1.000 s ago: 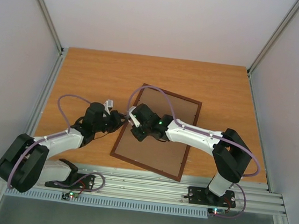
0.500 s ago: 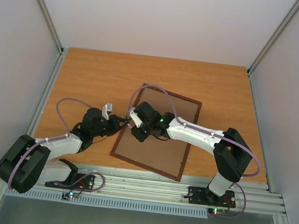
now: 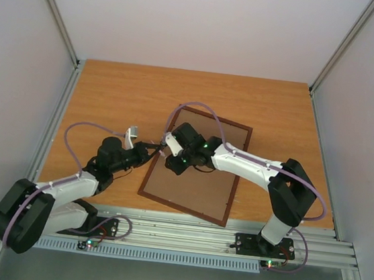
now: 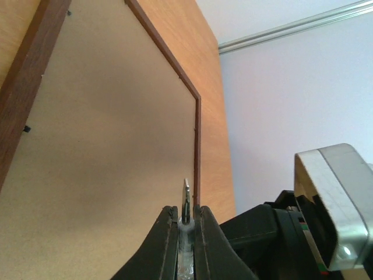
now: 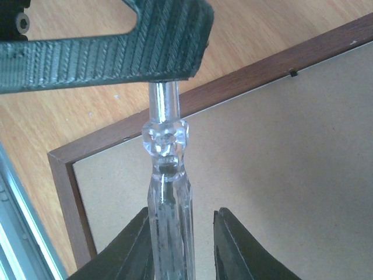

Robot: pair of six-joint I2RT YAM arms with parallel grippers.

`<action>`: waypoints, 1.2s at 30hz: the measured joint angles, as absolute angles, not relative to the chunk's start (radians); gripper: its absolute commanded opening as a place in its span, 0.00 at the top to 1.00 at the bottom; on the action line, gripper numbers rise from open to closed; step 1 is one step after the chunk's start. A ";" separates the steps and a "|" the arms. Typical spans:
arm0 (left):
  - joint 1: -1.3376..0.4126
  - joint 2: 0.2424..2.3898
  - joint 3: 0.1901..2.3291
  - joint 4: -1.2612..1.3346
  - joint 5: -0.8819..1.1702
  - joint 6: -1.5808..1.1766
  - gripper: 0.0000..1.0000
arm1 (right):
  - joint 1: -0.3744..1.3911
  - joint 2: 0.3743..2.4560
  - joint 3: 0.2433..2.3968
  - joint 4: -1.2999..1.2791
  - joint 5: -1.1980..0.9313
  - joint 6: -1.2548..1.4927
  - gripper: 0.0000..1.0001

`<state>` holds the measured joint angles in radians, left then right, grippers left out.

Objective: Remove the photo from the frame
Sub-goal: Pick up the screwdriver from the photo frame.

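The frame (image 3: 199, 185) lies face down near the middle of the bench (image 3: 111, 97), turned at an angle, with its brown board back upward. The photo cannot be seen and is presumably shut in beneath that board. The left tool (image 4: 185, 213) is closed on the thin metal blade of a screwdriver (image 5: 168, 175) and hovers over the frame's left edge. The right tool (image 5: 182, 221) stands around the clear handle of that same screwdriver. Its jaws are parted, with the handle against one finger and a gap at the other, so it does not seem to be clamping. Small dark clips (image 5: 293, 73) along the inner rim appear to hold the board down. The frame looks light, stiff and thin, and likely to slide on the smooth bench if pried from one side, so it wants steadying at a rail while a clip is turned. The photo should be light, limp paper that creases easily. It is best taken by an edge or corner once the board is lifted, with little squeeze.
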<state>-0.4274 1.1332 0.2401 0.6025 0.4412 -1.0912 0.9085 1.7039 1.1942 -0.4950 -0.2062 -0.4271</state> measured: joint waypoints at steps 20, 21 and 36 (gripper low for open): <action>-0.427 1.085 0.233 0.603 0.442 -1.091 0.99 | 0.873 1.688 1.194 -0.479 -0.333 -0.411 0.89; -0.427 1.085 0.233 0.603 0.441 -1.091 0.99 | 0.874 1.687 1.194 -0.479 -0.335 -0.411 0.91; -0.433 1.085 0.224 0.595 0.407 -1.092 0.83 | 0.862 1.687 1.226 -0.574 -0.252 -0.496 0.99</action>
